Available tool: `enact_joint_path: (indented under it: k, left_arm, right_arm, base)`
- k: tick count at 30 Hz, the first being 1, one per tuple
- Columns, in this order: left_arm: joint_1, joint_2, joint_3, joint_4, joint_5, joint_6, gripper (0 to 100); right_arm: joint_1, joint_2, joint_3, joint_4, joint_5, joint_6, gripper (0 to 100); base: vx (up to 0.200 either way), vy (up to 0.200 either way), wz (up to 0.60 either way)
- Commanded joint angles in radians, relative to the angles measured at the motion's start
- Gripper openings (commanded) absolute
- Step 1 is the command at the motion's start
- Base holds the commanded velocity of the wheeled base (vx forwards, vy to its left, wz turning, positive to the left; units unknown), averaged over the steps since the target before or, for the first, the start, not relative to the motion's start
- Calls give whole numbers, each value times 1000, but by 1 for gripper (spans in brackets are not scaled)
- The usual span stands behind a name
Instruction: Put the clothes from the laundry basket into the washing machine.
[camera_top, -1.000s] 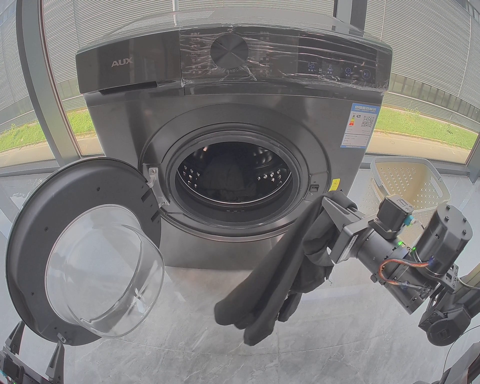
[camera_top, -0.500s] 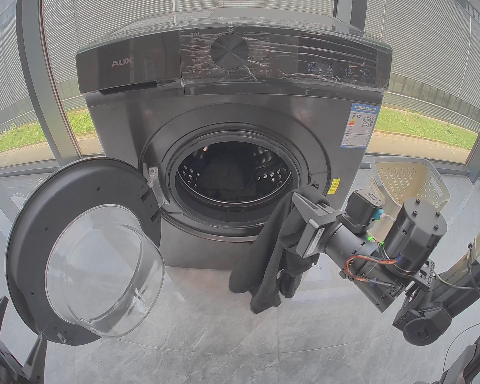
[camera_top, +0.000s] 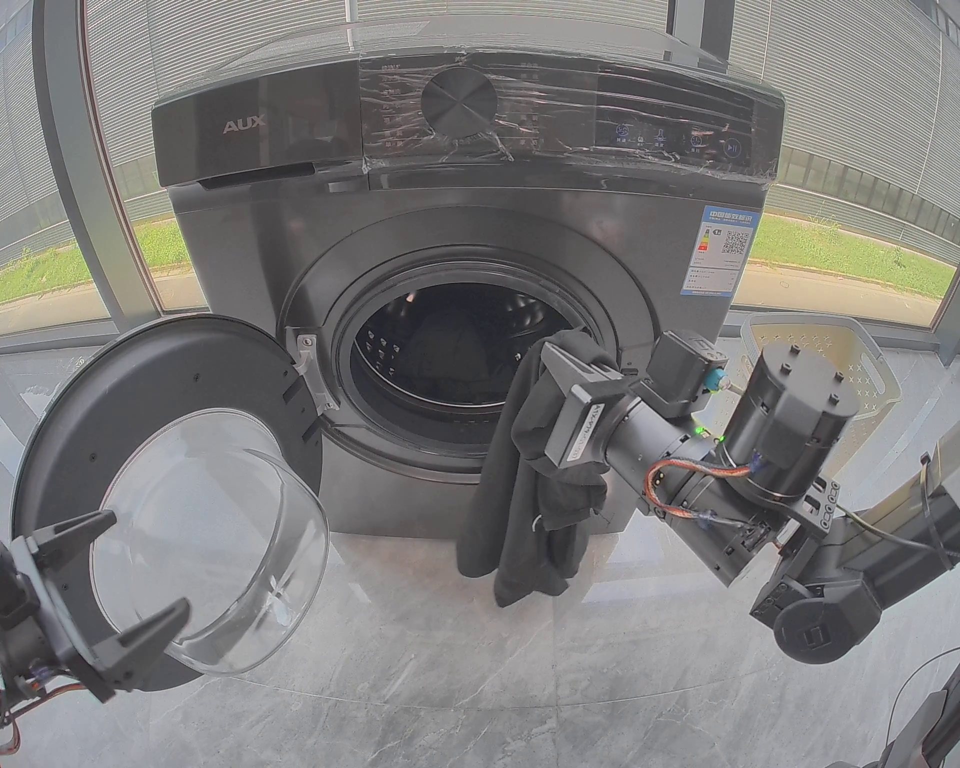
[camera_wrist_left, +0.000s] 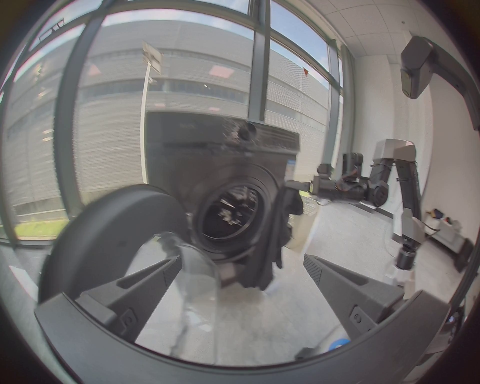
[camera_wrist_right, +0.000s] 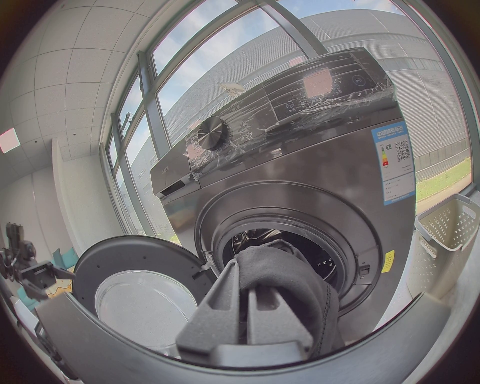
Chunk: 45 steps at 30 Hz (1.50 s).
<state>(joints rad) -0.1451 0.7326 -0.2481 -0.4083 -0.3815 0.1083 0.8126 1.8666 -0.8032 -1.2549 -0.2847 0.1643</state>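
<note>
Right fingers (camera_top: 583, 428): clamped on the bunched top of a black garment (camera_top: 525, 500), just before the right rim of the drum opening (camera_top: 455, 350).
Black garment: hangs down in front of the washing machine (camera_top: 300, 230); dark cloth already lies in the drum.
Left fingers (camera_top: 75, 530): spread wide, holding nothing, near left, before the open door (camera_top: 150, 390).
Laundry basket (camera_top: 825, 355): white, right of the machine.

1 washing machine (camera_top: 460, 200), 1 round door (camera_top: 150, 400), 1 dial (camera_top: 458, 101), 1 white laundry basket (camera_top: 825, 360), 1 black garment (camera_top: 525, 500) out front, dark clothes (camera_top: 450, 350) inside the machine, number can't be told, 2 grippers: left gripper (camera_top: 145, 565), right gripper (camera_top: 560, 405)
</note>
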Motion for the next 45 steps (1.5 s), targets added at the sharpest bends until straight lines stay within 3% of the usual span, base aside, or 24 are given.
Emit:
enact_joint_path:
  k: [1,8,10,19,22,32,34,42,45]
  left_arm:
    - [-315,462,-31,-178,19,10,100]
    - [-381,682,-60,-290,42,10,100]
    - [-403,772,-76,-380,44,8,100]
    - [-435,927,-115,-435,67,7,100]
    - [-455,967,-132,-475,67,-13,100]
    - [-475,1093,-188,-529,69,-27,100]
    - [-475,1151,-188,-592,67,-42,100]
    - [-461,1295,-189,-705,67,-47,100]
    - [-461,1352,-189,-754,67,-79,100]
  right_arm:
    - [7,32,-99,35,4,11,0]
    - [0,32,-91,35,4,11,0]
    - [2,32,-88,34,4,12,0]
    - [8,32,-87,34,1,12,0]
    - [8,34,-82,32,-2,14,0]
    - [11,51,-85,23,-4,14,0]
    - [10,48,-83,23,-4,14,0]
    - [10,46,-87,23,-5,14,0]
    - [10,45,-87,23,-5,15,0]
  base:
    - [0,0,0]
    - [0,0,0]
    - [0,0,0]
    - [0,0,0]
    - [0,0,0]
    - [0,0,0]
    - [0,0,0]
    - [0,0,0]
    - [0,0,0]
